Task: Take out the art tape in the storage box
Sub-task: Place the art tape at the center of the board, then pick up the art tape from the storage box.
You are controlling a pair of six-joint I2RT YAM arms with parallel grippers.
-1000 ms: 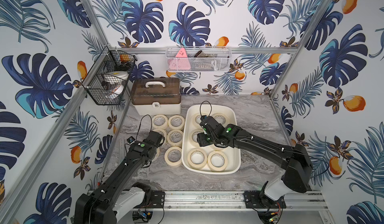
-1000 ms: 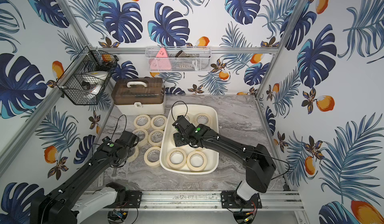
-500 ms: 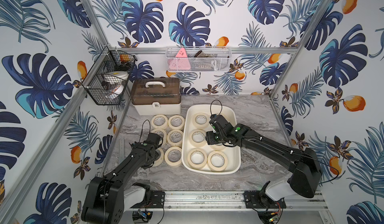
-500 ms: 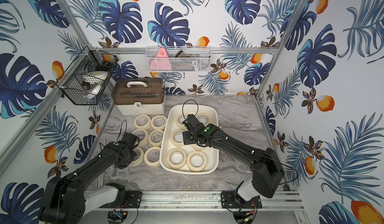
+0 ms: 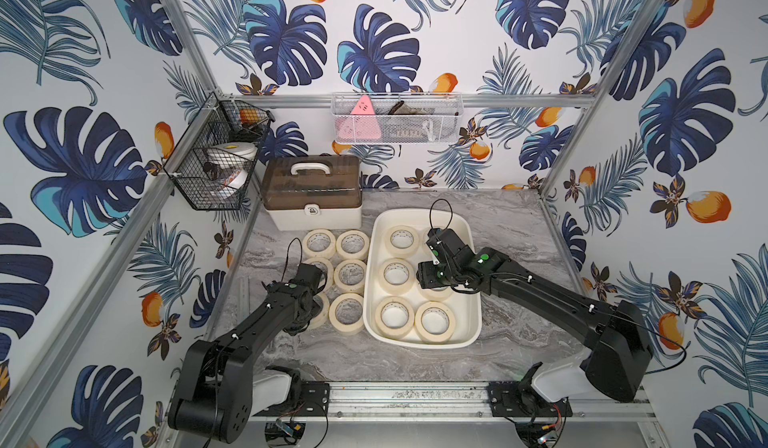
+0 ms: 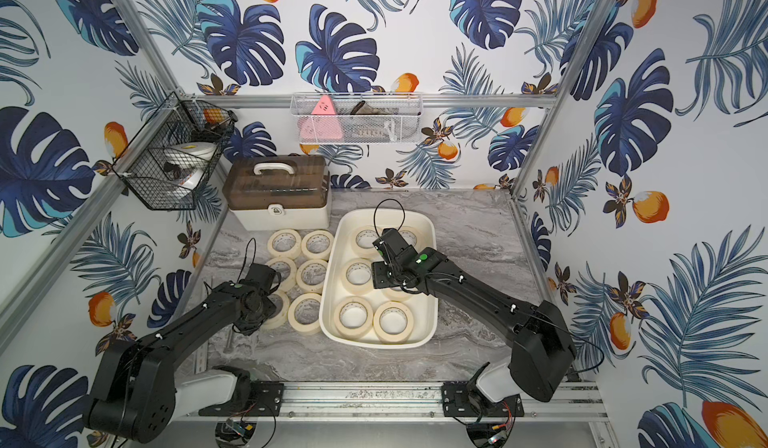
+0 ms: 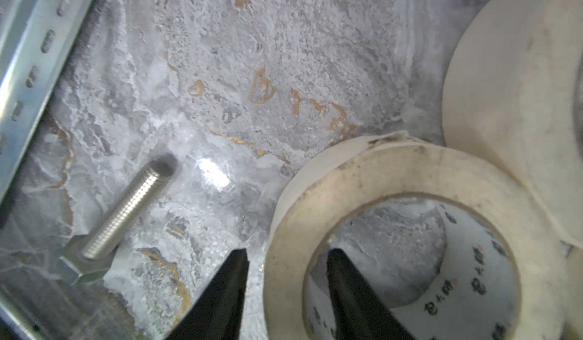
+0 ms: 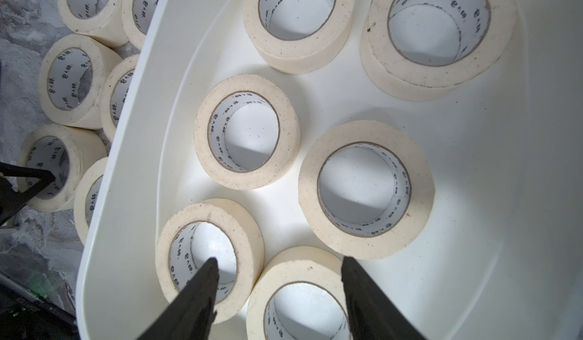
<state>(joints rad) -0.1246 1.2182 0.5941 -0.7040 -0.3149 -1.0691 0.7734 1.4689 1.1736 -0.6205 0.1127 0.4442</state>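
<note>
The storage box point(image 5: 371, 284) point(image 6: 330, 288) is a cream-white tub in the middle of the table and holds several rolls of art tape point(image 5: 396, 275) point(image 8: 246, 131). More rolls point(image 5: 350, 275) point(image 6: 312, 275) lie flat on the marble to its left. My left gripper point(image 5: 314, 300) point(image 7: 287, 253) is down at the front-left roll point(image 7: 410, 259). It is open, one finger inside the core and one outside, with gaps on both sides of the wall. My right gripper point(image 5: 434, 277) point(image 8: 280, 261) hangs open over the box, above two neighbouring rolls point(image 8: 299, 278), holding nothing.
A white case with a brown lid point(image 5: 311, 192) stands behind the loose rolls. A black wire basket point(image 5: 216, 163) and a white mesh basket point(image 5: 397, 119) hang on the walls. A steel bolt point(image 7: 126, 209) lies on the marble beside the metal rail point(image 7: 31, 54).
My left gripper has come down and opened wider at the front-left roll, which was already lying on the table. My right gripper has shifted a little rightwards inside the box.
</note>
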